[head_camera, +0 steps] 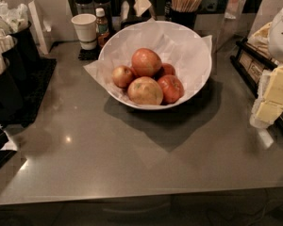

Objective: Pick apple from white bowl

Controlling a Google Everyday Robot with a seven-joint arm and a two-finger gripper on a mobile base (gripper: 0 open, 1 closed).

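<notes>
The white bowl (200, 51), wide and lined with crinkled white paper, stands at the back middle of the grey counter. Several apples lie in it: a reddish-orange one on top (146, 61), a small one at the left (122, 76), a yellowish one in front (145, 91) and red ones at the right (170, 88). My gripper (270, 102), with pale yellow parts under a white arm piece, hangs at the right edge of the view. It is to the right of the bowl, apart from it and holding nothing.
A small white paper cup (85, 30) and a small bottle (102, 27) stand behind the bowl on the left. A holder of wooden sticks (185, 4) is behind it. Black bins of packets (9, 55) line the left, a dark rack (250, 65) the right.
</notes>
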